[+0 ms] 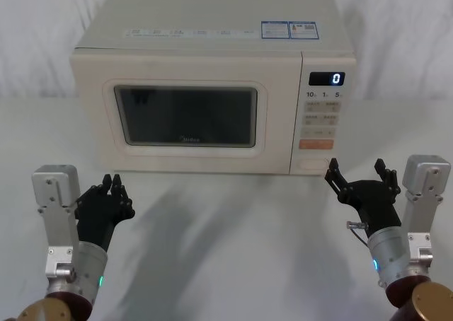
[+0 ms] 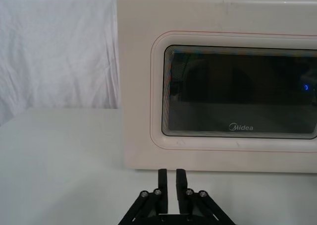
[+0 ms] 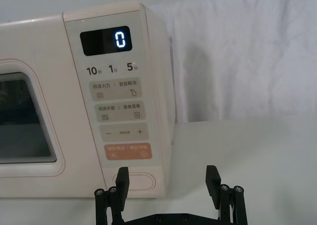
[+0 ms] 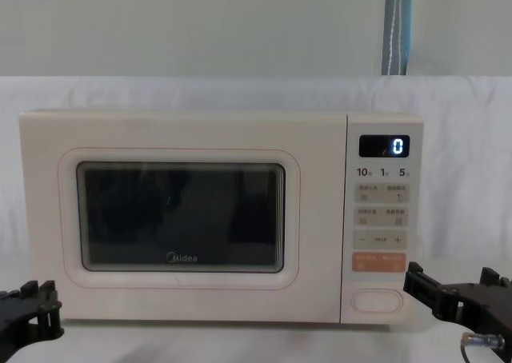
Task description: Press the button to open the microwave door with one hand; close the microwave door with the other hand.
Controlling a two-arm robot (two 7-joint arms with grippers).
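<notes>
The cream microwave stands at the back of the table with the microwave door [image 1: 185, 116] [image 2: 138, 111] [image 4: 180, 219] closed flush. The button [image 1: 316, 167] [image 3: 140, 181] [image 4: 378, 300], a wide cream oval, sits at the bottom of the keypad panel under an orange key. My right gripper [image 1: 357, 171] [image 3: 167, 175] [image 4: 450, 277] is open and hovers just in front of the button, slightly to its right, not touching. Low at the near left, my left gripper [image 1: 113, 184] [image 2: 172, 174] is shut on nothing, facing the door's lower left corner from a short distance.
The display [image 1: 327, 78] reads 0. A white cloth hangs behind the microwave. Bare table lies between the two arms and to the microwave's left and right.
</notes>
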